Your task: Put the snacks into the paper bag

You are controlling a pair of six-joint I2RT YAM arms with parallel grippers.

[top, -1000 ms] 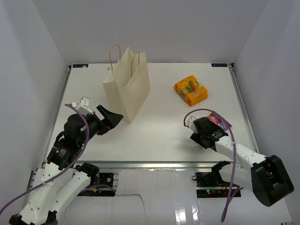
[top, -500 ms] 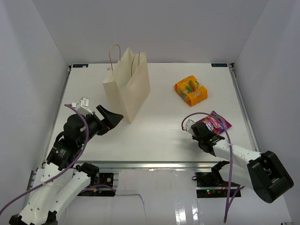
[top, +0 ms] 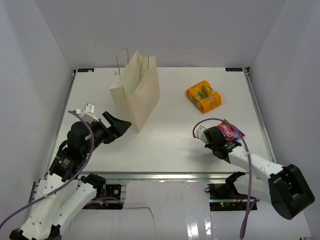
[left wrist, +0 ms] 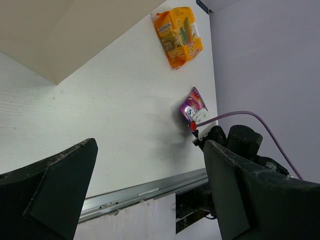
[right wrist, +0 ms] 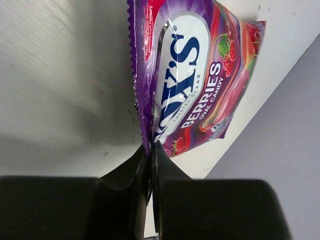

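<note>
grip was the weak point: the right fingers (right wrist: 125, 170) were closed on only the crimped edge of the purple candy bag (right wrist: 190, 85), and most of the glossy packet stuck out beyond them. that packet was well to the right of the paper bag (top: 136, 95) and on the near side of it, low over the tabletop (top: 170, 140) (whether it had fully cleared the surface could not be told). the orange blocky pack (top: 203, 96) also lay to the right of the paper bag, farther back and untouched. the left fingers (left wrist: 55, 190) were spread wide and held nothing. they were near the paper bag's near lower corner, apart from it and not bracing it.

the likely next step was a carry leftward to the paper bag's mouth. such a thin pinch on slick film could have let the packet slide out or swing on the way. the paper bag stood upright and unsupported, its mouth narrow between two loop handles. a packet or wrist catching the rim could have tipped it over.
</note>
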